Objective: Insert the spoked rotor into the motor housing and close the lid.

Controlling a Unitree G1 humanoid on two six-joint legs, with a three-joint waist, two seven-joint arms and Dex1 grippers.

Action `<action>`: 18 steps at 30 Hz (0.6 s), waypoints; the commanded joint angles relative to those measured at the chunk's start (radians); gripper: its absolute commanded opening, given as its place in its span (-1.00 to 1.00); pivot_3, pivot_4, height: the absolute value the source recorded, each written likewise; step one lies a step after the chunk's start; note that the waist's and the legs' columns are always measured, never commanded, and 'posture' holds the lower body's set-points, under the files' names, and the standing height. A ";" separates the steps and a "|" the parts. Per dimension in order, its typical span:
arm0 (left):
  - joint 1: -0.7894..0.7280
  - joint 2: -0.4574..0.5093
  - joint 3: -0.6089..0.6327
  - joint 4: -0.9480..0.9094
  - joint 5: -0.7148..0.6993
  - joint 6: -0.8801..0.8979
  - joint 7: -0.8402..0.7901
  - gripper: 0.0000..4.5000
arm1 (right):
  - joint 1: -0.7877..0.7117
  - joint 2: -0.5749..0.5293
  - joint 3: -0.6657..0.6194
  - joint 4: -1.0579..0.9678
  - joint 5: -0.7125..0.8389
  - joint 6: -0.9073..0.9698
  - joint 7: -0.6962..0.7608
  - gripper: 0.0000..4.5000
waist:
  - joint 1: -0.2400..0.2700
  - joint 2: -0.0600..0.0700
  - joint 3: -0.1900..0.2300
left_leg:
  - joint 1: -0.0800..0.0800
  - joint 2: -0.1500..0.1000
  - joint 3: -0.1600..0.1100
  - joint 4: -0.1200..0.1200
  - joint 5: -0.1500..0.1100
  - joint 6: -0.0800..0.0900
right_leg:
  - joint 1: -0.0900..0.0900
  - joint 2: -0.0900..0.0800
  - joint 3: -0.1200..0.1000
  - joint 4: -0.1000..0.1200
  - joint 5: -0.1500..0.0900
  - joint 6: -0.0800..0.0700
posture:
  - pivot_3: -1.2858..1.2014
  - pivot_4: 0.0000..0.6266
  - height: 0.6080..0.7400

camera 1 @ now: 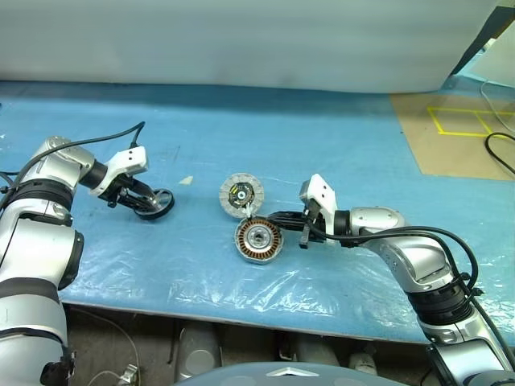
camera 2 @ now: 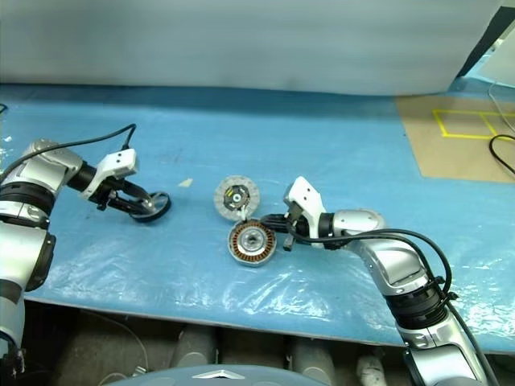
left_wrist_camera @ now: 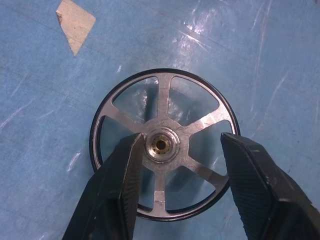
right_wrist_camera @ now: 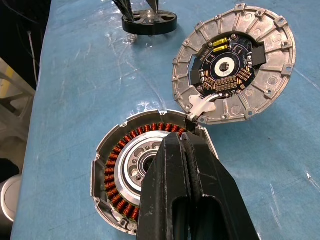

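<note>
Spoked rotor held tilted above table in left claw fingers; right claw pressed together over motor housing

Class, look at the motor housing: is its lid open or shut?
Open. The lid lies flat beside the motor housing, circuit face up, leaving the copper windings exposed.
</note>
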 commanded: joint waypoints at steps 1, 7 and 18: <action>0.018 -0.011 0.023 0.001 0.004 0.000 0.015 0.14 | 0.000 -0.008 -0.011 -0.056 0.016 0.001 -0.006 -1.00 | 0.000 0.000 0.000 | 0.000 0.000 0.000 0.000 0.000 0.000 | 0.000 0.000 0.000 0.000 0.000 0.000 | 0.03 -0.52 1.00; 0.049 -0.024 0.030 -0.006 0.021 -0.005 0.019 0.14 | 0.003 -0.015 -0.013 -0.064 0.015 0.006 -0.011 -1.00 | 0.000 0.000 0.000 | 0.002 0.000 0.000 0.000 0.000 0.000 | 0.002 0.000 0.000 0.000 -0.002 -0.003 | 0.03 -0.52 1.00; 0.074 0.017 -0.001 -0.016 0.082 -0.043 0.010 0.14 | 0.001 -0.019 -0.012 -0.070 0.018 0.013 -0.016 -1.00 | -0.005 0.001 -0.001 | 0.004 0.000 0.000 0.000 0.000 0.000 | 0.002 0.000 0.001 0.000 -0.002 -0.003 | 0.03 -0.52 1.00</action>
